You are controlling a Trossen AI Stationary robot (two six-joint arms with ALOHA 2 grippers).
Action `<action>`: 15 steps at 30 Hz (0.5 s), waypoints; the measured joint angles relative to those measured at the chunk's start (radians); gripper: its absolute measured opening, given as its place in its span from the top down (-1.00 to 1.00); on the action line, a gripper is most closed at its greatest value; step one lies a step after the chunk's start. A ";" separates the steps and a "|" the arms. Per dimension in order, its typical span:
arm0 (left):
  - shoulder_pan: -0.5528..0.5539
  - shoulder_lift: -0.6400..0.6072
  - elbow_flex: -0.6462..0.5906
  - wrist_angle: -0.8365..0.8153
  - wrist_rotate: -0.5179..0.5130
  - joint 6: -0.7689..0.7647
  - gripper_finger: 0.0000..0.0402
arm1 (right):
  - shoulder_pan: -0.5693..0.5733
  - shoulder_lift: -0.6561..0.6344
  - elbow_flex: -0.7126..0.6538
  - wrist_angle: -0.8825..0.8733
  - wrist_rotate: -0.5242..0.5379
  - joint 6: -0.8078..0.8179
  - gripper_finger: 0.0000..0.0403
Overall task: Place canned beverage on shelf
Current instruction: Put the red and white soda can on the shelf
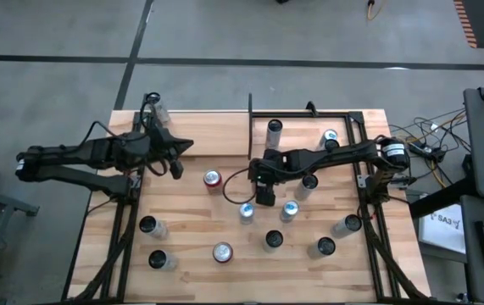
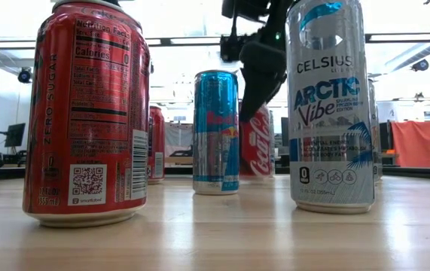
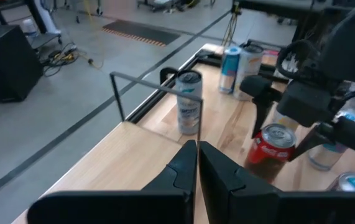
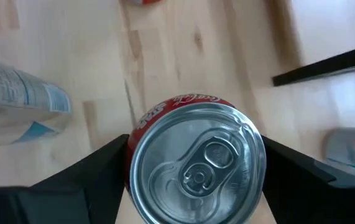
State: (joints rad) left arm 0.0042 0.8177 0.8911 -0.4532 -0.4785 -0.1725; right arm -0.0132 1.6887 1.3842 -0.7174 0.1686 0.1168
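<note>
Right pincer [image 4: 196,163] sits straddling a red cola can [image 4: 197,163], one finger each side, clamped on it; can upright on worktop [image 4: 183,56], mid-table. I see its silver lid and tab straight on. Blue-white can [image 4: 22,93] lies off to one side; more cans [image 1: 274,240] stand scattered nearer the front edge. Shelf [image 1: 305,157]: pale panel w/ black rods, rear left, two cans [image 1: 275,129] by it. Left pincer [image 3: 197,163] shut, empty, hovering over left side.
</note>
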 joint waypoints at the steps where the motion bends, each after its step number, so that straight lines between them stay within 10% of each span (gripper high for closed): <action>1: -0.008 0.000 -0.012 0.026 0.000 0.005 1.00 | 0.000 -0.014 0.007 -0.003 0.011 -0.002 -0.44; 15: -0.161 0.041 -0.245 0.546 0.014 0.175 1.00 | 0.018 -0.197 0.049 0.262 0.148 -0.098 -0.44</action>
State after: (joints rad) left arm -0.1570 0.8591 0.6456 0.0931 -0.4642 0.0025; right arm 0.0048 1.4914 1.4330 -0.4552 0.3171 0.0184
